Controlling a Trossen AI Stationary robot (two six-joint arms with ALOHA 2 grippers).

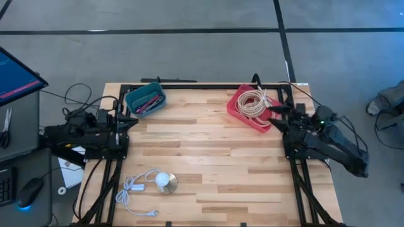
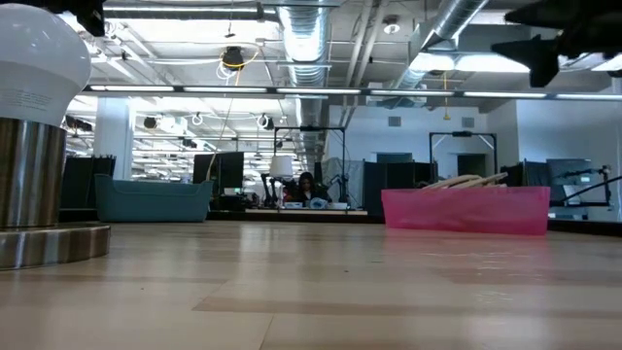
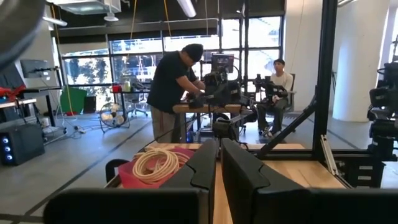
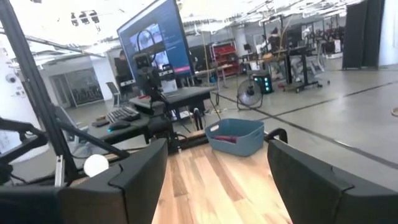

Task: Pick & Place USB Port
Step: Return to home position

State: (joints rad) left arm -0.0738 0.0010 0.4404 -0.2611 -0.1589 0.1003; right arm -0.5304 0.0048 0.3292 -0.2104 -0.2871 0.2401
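sitting at the desk's (image 1: 214,164) back corners: blue bin (image 1: 129,99) on the left with a pink and black cable (image 1: 148,101) inside, pink bin (image 1: 235,108) on the right with coiled white cables (image 1: 254,103). lying front left, the cord of a white lamp. left gripper (image 1: 131,121) closed and empty at the left edge, right gripper (image 1: 273,117) spread open beside the pink bin.

- In the low view the lamp (image 2: 34,146) is cut off by the left edge and the top edge.
- There, the right arm (image 2: 569,34) shows only as a dark piece at the top edge.
- The wall of the blue bin (image 2: 154,199) hides what is inside.
- In the left wrist view, the left fingers (image 3: 196,177) cover part of the pink bin (image 3: 127,180).
- From above, the cables (image 1: 146,101) in the blue bin are too small to count.
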